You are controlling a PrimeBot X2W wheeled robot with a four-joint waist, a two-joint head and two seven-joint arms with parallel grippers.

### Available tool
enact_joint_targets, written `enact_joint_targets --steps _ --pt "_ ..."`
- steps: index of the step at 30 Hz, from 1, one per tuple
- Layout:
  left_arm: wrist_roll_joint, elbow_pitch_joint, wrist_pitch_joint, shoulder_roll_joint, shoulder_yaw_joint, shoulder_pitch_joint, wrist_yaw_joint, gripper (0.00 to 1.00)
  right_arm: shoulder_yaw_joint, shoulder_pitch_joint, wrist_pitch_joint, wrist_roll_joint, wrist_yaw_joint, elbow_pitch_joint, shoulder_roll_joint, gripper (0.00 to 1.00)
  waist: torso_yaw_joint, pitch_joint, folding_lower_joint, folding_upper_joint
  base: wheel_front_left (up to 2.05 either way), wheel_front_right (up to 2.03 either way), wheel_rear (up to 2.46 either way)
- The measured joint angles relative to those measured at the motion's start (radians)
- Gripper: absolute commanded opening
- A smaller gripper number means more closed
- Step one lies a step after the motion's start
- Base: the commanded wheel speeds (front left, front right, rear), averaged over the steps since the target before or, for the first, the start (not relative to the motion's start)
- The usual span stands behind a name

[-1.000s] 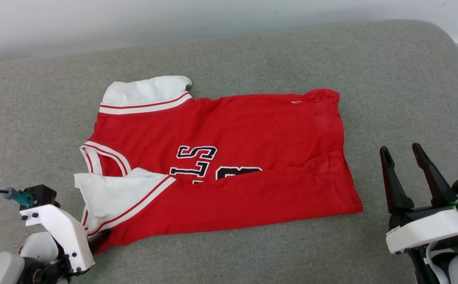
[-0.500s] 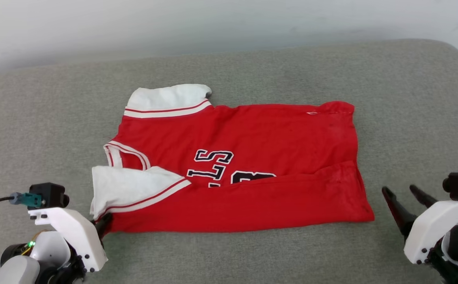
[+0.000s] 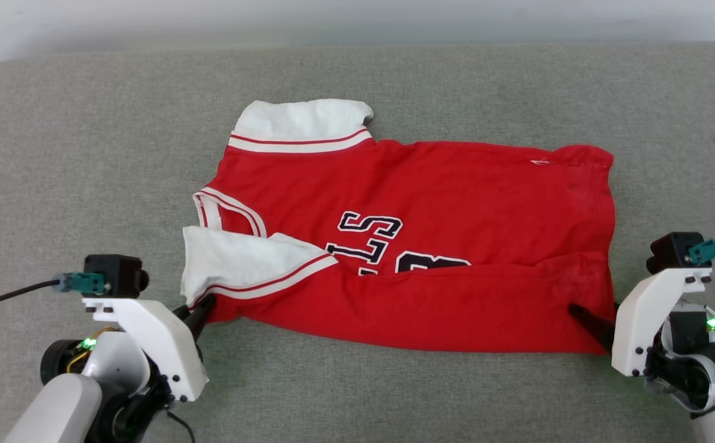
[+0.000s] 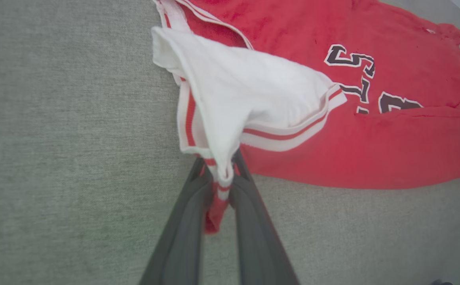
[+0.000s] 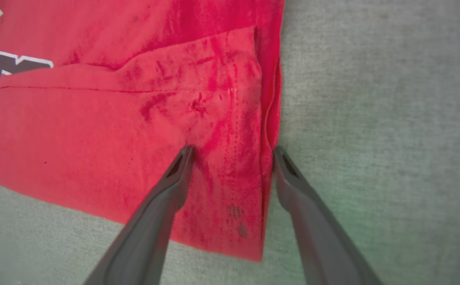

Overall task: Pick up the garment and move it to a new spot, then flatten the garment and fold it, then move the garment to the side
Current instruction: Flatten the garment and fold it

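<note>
The garment (image 3: 431,203), a red jersey with white sleeves and black lettering, lies flat on the grey cushion (image 3: 87,154) with its near long edge folded over. My left gripper (image 3: 203,307) is shut on the garment's near left corner, where the folded white sleeve (image 4: 246,91) bunches between the fingers (image 4: 182,237). My right gripper (image 3: 588,320) is open at the near right corner. In the right wrist view one finger (image 5: 162,198) rests on the red hem (image 5: 230,130) and the other finger (image 5: 305,206) lies just off its edge.
The grey cushion (image 5: 392,99) spreads wide on all sides of the garment. A pale wall (image 3: 333,18) runs behind the cushion's far edge. A cable (image 3: 7,296) leads off the left wrist camera.
The head camera shifted, so the whole picture moved. My right gripper tipped down from beside the garment and came in over its near right corner. My left gripper closed on the near left corner.
</note>
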Motion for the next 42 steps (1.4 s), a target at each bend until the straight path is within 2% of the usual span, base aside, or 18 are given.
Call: enact_joint_targets --steps 3,4,5,6,12,19,27,31,32,33,34,35,42 --pt "0.0 0.015 -0.005 -0.014 -0.009 -0.009 -0.008 0.0 0.023 -0.037 0.015 0.03 0.0 0.06 -0.008 1.0 0.013 0.013 0.0 0.0 0.0 0.0 0.0" --pt "-0.001 0.021 -0.006 -0.014 -0.011 -0.009 -0.01 0.0 0.027 -0.047 0.022 0.04 0.0 0.076 -0.01 0.6 0.015 0.015 0.0 0.0 0.0 0.0 0.0" --pt "-0.001 0.028 -0.008 -0.015 -0.012 -0.009 -0.011 0.0 0.033 -0.056 0.024 0.047 0.0 0.089 -0.014 0.25 0.016 0.015 0.0 0.0 0.0 0.0 0.0" --pt "-0.011 0.044 -0.021 -0.024 -0.009 -0.009 -0.017 0.0 0.053 -0.073 0.023 0.065 0.0 0.12 -0.024 0.0 0.014 0.005 0.0 0.0 0.0 0.0 0.0" --pt "-0.033 0.072 -0.059 -0.044 0.008 0.022 -0.016 0.0 0.111 -0.072 -0.005 0.093 0.0 0.119 -0.04 0.0 0.006 -0.042 0.0 0.0 0.0 0.0 0.0" --pt "-0.054 0.067 -0.084 -0.053 0.021 0.08 -0.006 0.0 0.142 -0.026 -0.027 0.115 0.0 0.046 -0.073 0.0 0.004 -0.128 0.0 0.0 0.0 0.0 0.0" --pt "-0.067 0.026 -0.063 -0.033 0.022 0.201 0.034 0.0 0.125 0.096 -0.001 0.129 0.0 -0.03 -0.083 0.0 0.009 -0.228 -0.0001 0.0 0.0 0.0 0.0" --pt "-0.068 0.034 -0.056 -0.026 0.009 0.242 0.043 0.0 0.101 0.151 0.004 0.114 0.0 -0.045 -0.076 0.0 0.01 -0.245 -0.0002 0.0 0.0 0.0 0.0" --pt "-0.064 0.042 -0.061 -0.032 0.005 0.241 0.042 0.11 0.095 0.164 -0.005 0.108 0.0 -0.043 -0.069 0.39 0.011 -0.242 -0.0002 0.0 0.0 0.0 0.0" --pt "-0.064 0.055 -0.066 -0.044 0.003 0.238 0.042 0.48 0.091 0.174 -0.022 0.099 0.0 -0.04 -0.062 1.0 0.011 -0.238 -0.0001 0.0 0.0 0.0 0.0" --pt "-0.064 0.068 -0.071 -0.053 -0.001 0.233 0.042 0.97 0.088 0.179 -0.041 0.089 0.0 -0.037 -0.057 1.0 0.011 -0.235 -0.0002 0.0 0.0 0.0 0.0" --pt "-0.062 0.088 -0.072 -0.057 -0.007 0.224 0.04 1.0 0.083 0.181 -0.066 0.084 0.0 -0.037 -0.052 1.0 0.01 -0.23 -0.0002 0.0 0.0 0.0 0.0" --pt "-0.025 0.146 -0.174 -0.075 0.012 0.151 0.018 1.0 0.075 0.181 -0.34 0.018 0.0 -0.083 -0.034 1.0 -0.021 -0.217 -0.0002 0.0 0.0 0.0 0.0"
